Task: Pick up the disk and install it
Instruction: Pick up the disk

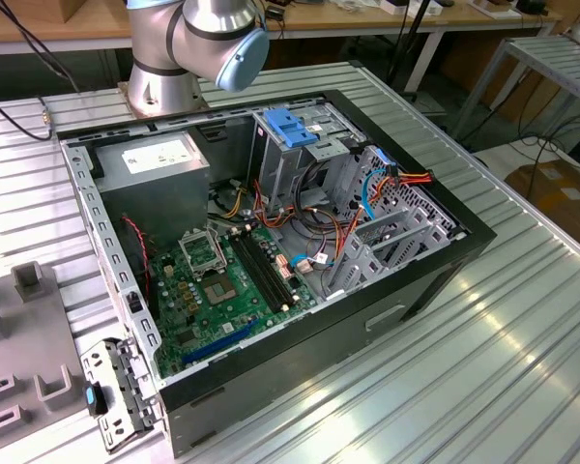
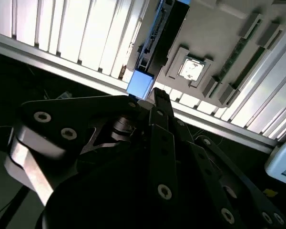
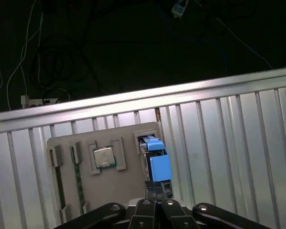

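Locating the disk (image 3: 159,164) (image 2: 155,45) in both wrist views: where does it sit? — Student

It stands on end in a slot of the grey fixture plate (image 3: 124,188) (image 2: 214,40), with one blue rail end turned toward the cameras. The plate lies on the ribbed metal table (image 3: 229,138) (image 1: 483,367). — Tutor

And the gripper (image 3: 158,193) (image 2: 155,95)? — Student

Its jaws are drawn close together. Their tips meet the near blue end, so they appear clamped on the disk. — Tutor

What else does the plate carry? — Student

A square processor chip (image 3: 104,156) (image 2: 190,69) sits in a pocket just beside the disk's slot. A green memory strip (image 3: 78,179) lies beyond the chip. — Tutor

What does the exterior view add? — Student

An open computer case (image 1: 300,353) lies on the table, open side up. Inside, the grey power-supply box (image 1: 159,159) sits in the corner nearest the arm (image 1: 203,39). The light-blue bracket (image 1: 290,128) tops the drive cage, toward the exterior view's right of that box. The motherboard (image 1: 222,290) covers the case floor — Tutor
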Controlling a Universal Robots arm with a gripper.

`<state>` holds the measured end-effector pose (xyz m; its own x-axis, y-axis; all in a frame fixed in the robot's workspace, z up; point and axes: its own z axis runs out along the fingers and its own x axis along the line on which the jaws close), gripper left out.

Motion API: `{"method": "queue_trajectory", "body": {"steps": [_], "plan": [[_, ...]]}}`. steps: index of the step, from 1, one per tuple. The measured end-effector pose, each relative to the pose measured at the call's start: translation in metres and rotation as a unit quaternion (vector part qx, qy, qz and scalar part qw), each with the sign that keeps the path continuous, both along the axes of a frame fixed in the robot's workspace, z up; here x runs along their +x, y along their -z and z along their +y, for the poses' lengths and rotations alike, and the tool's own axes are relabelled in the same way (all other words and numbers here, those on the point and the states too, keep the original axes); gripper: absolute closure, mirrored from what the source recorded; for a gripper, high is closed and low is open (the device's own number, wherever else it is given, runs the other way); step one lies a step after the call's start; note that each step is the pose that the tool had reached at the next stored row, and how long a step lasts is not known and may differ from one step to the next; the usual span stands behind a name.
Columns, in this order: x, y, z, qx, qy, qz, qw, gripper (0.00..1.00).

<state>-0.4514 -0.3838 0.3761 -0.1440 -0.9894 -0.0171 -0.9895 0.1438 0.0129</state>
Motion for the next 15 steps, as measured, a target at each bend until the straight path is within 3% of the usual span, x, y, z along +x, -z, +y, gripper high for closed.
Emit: {"method": "queue_trajectory", "body": {"steps": [15], "plan": [[0.0,0.0002,0.0,0.0,-0.002,-0.0003,1.0,0.89]]}}
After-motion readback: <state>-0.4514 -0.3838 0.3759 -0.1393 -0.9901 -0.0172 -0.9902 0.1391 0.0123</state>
